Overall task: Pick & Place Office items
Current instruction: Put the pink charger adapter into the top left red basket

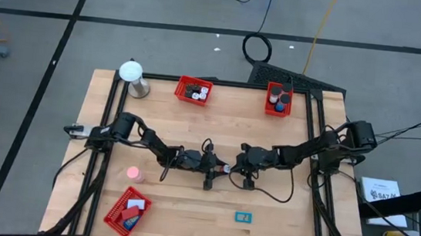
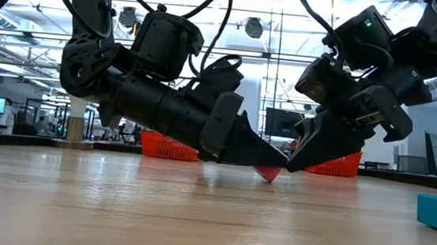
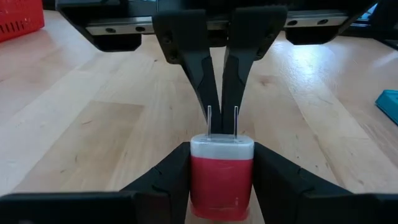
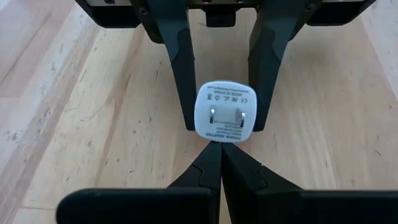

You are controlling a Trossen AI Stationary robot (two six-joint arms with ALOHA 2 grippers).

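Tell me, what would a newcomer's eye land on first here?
Probably the two dark arms meeting nose to nose at the middle of the wooden table. The left claw grips a small red and white wall plug, while the right claw is shut, its tips right at the plug's prongs. After that, the red mesh trays along the far edge and at the near left corner stand out.

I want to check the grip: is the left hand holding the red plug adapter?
Yes, the left hand has its two fingers pressed on both sides of the red plug adapter.
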